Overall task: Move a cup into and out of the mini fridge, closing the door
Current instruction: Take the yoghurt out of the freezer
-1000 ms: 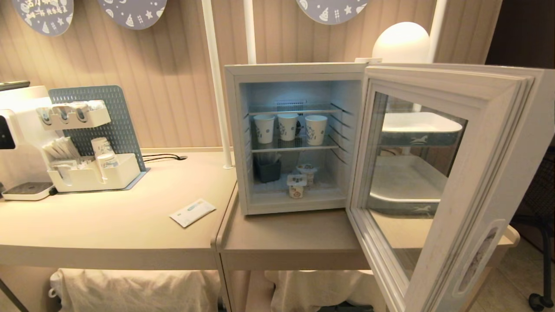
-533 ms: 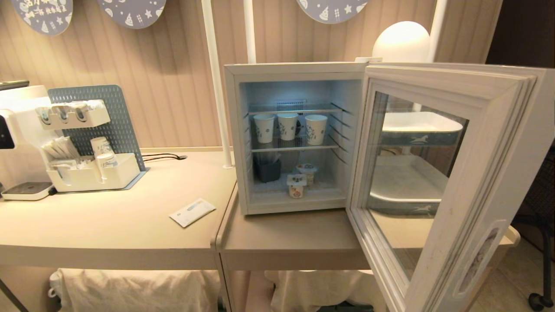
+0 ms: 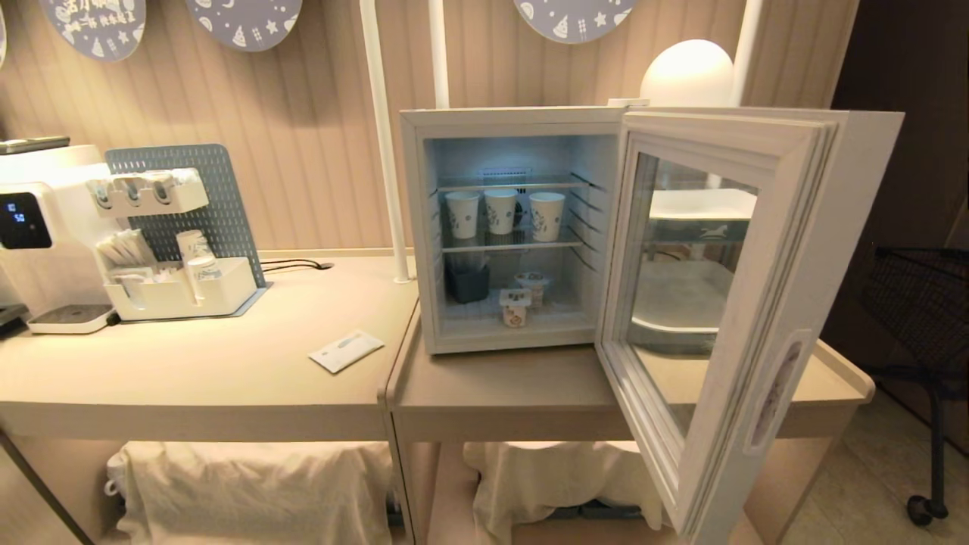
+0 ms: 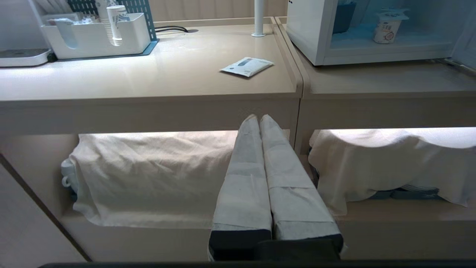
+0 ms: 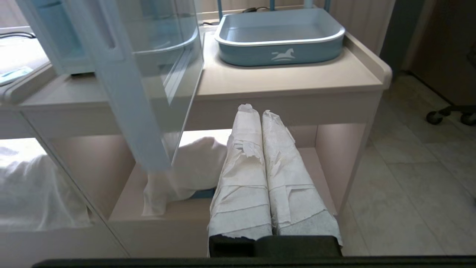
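Note:
The white mini fridge (image 3: pixel 415 227) stands on the right-hand counter with its door (image 3: pixel 787 250) swung wide open toward me. Three white paper cups (image 3: pixel 503 211) stand in a row on its wire shelf. Below them sit two small yoghurt pots (image 3: pixel 515 307) and a dark holder (image 3: pixel 467 283). Neither arm shows in the head view. My left gripper (image 4: pixel 259 117) is shut and empty, low in front of the counter edge. My right gripper (image 5: pixel 254 111) is shut and empty too, level with the counter's lower shelf, beside the open door's edge (image 5: pixel 126 104).
A water dispenser (image 3: pixel 38 235) and a white organiser (image 3: pixel 182 291) with stacked cups stand at the left. A flat sachet (image 3: pixel 347 350) lies near the counter seam. A blue tray (image 5: pixel 280 37) sits behind the door. White cloth (image 3: pixel 250 484) covers the lower shelves. A wheeled trolley (image 3: pixel 927 333) stands right.
The whole head view has shifted: the fridge and counter look a little farther and more of the lower shelves and floor show. Nothing on the counter has moved.

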